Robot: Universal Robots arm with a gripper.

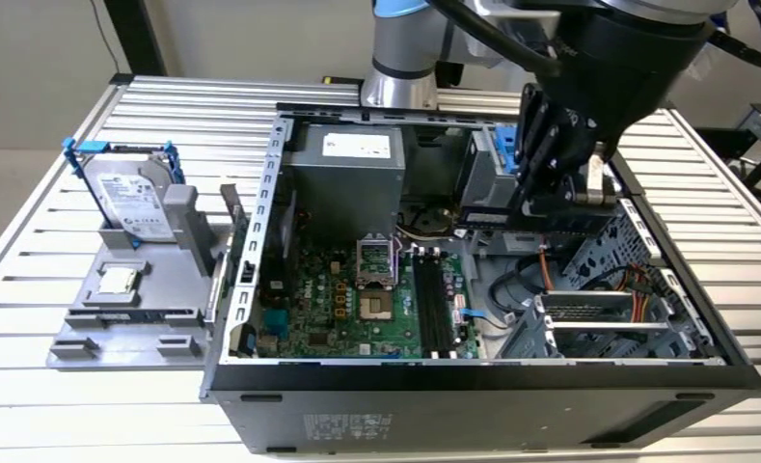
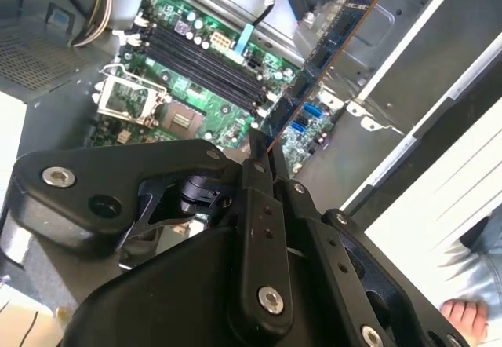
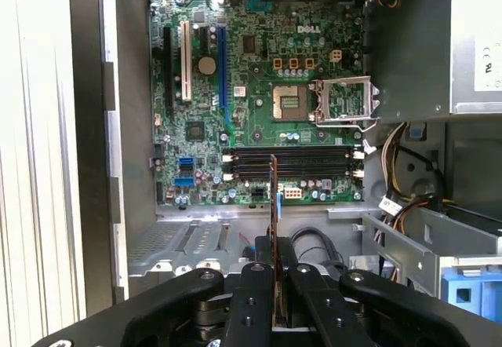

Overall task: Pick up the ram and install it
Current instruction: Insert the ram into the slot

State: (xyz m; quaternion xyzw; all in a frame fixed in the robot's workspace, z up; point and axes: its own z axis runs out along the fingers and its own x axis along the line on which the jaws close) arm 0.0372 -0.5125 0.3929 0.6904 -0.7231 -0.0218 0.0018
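Observation:
My gripper [image 1: 536, 206] hangs over the open computer case, above its drive-bay side, shut on the ram [image 2: 318, 60]. The ram is a long thin board with dark chips that sticks out past the fingertips [image 2: 252, 144]. In the first wrist view the ram [image 3: 273, 194] shows edge-on, rising from between the gripper [image 3: 274, 254] fingers. It lines up across the long black motherboard slots [image 3: 292, 162] but stays well above them. Those slots [image 1: 437, 305] lie empty beside the processor socket [image 1: 375, 278]. In the second wrist view the slots [image 2: 200, 58] lie off to one side of the stick.
The case [image 1: 483, 371] lies open on a slatted metal table [image 1: 45, 212]. A silver hard drive in a blue frame [image 1: 136, 198] stands on a grey fixture [image 1: 122, 318] at the exterior view's left. Power supply [image 1: 344, 174], cables and drive cage [image 1: 606, 323] crowd the case. A person's hand [image 2: 464, 315] shows beside the table.

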